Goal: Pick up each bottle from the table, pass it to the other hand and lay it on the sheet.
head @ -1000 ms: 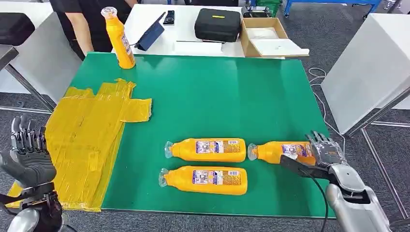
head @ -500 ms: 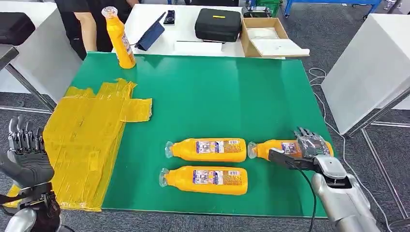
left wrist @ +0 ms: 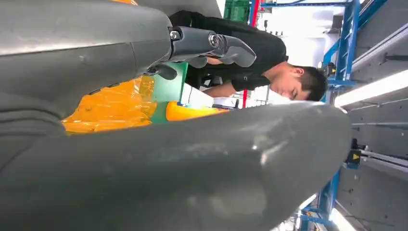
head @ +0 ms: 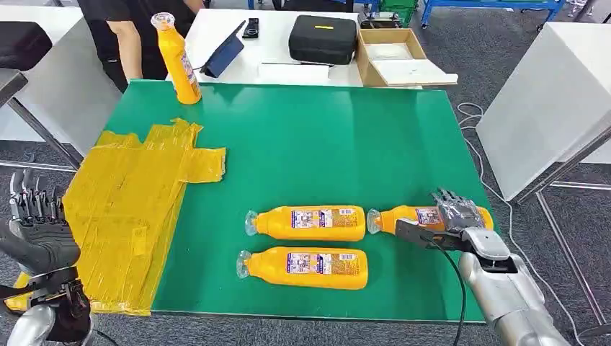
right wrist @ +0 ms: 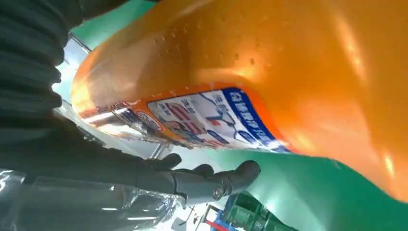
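Three orange bottles lie on the green table (head: 324, 144): one at the right (head: 403, 218), one in the middle (head: 310, 223) and one nearer the front edge (head: 306, 267). A fourth bottle (head: 176, 58) stands upright at the far left corner. My right hand (head: 454, 216) lies over the right bottle's thick end, fingers spread on top and thumb on the near side. In the right wrist view that bottle (right wrist: 288, 72) sits close against the palm, and the fingers (right wrist: 207, 180) stretch straight past it, not curled round. My left hand (head: 39, 231) is raised beside the yellow sheet (head: 122, 209), fingers apart and holding nothing.
A person in black (head: 126, 36) stands behind the far left corner. The white table behind carries a black case (head: 324, 36), a cardboard box (head: 393, 54) and a tablet (head: 225, 52). A white table (head: 547, 94) stands to the right.
My right hand has moved forward and to the left, from beside the right bottle's base to over its body. The left hand has risen slightly. The bottles have stayed put.
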{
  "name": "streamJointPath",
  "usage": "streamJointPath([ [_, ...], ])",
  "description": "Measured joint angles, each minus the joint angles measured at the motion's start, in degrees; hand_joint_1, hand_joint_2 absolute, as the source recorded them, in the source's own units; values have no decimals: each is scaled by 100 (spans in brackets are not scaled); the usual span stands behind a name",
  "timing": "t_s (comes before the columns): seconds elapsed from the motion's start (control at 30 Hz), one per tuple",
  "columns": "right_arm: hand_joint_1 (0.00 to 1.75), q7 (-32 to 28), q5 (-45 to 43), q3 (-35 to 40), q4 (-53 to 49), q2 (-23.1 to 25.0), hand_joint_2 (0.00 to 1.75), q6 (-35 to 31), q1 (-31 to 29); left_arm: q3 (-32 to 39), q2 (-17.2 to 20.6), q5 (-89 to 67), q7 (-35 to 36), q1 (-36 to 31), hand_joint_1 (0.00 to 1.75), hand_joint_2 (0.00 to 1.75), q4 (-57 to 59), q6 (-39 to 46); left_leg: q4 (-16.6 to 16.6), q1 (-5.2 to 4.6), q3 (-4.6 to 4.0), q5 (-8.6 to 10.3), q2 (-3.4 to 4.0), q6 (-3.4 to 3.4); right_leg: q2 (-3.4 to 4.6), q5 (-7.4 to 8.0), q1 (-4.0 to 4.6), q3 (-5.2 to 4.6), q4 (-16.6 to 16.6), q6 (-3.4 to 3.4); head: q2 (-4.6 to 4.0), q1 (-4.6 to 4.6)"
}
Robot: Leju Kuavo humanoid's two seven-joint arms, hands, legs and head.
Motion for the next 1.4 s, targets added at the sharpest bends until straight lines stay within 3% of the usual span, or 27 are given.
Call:
streamJointPath([
  [0.23, 0, 50, -170, 0, 13, -201, 175, 125, 29, 4, 0, 107, 2, 6, 0, 0, 57, -68, 1, -1, 6, 8, -14, 7, -13, 2, -2, -44, -3, -12, 0, 2],
  [0.5, 0, 87, -188, -2, -28, -385, 175, 162, 80, -26, 0, 107, 2, -63, 0, 0, 173, -68, 1, -3, 3, 9, -18, 8, -17, 7, -2, 6, -2, -10, 0, 2],
  [0.67, 0, 160, -166, -4, -31, -472, 175, 164, 88, -61, 0, 107, 2, -191, 0, 0, 243, -65, 1, -3, 6, 8, -30, 8, -24, 1, -3, -40, -5, -12, 0, 2],
  [0.7, 166, 168, -166, -7, -26, -485, 175, 142, 93, -68, 0, 107, 2, -223, 0, 0, 254, -65, 1, -3, 6, 8, -30, 8, -23, 2, -3, -37, -5, -12, 0, 0],
  [0.73, 175, 170, -166, -9, -22, -505, 175, 131, 105, -77, 0, 107, 4, -258, 0, 0, 271, -63, 1, -3, 6, 8, -29, 8, -23, 3, -3, -27, -5, -11, 0, 0],
  [1.4, 175, -22, -417, -52, -247, -789, 175, 157, 387, -94, 0, 201, -59, -389, 0, 0, 516, -188, 1, -3, 9, 9, -35, 10, -31, 2, -3, -4, -7, -12, 0, 2],
])
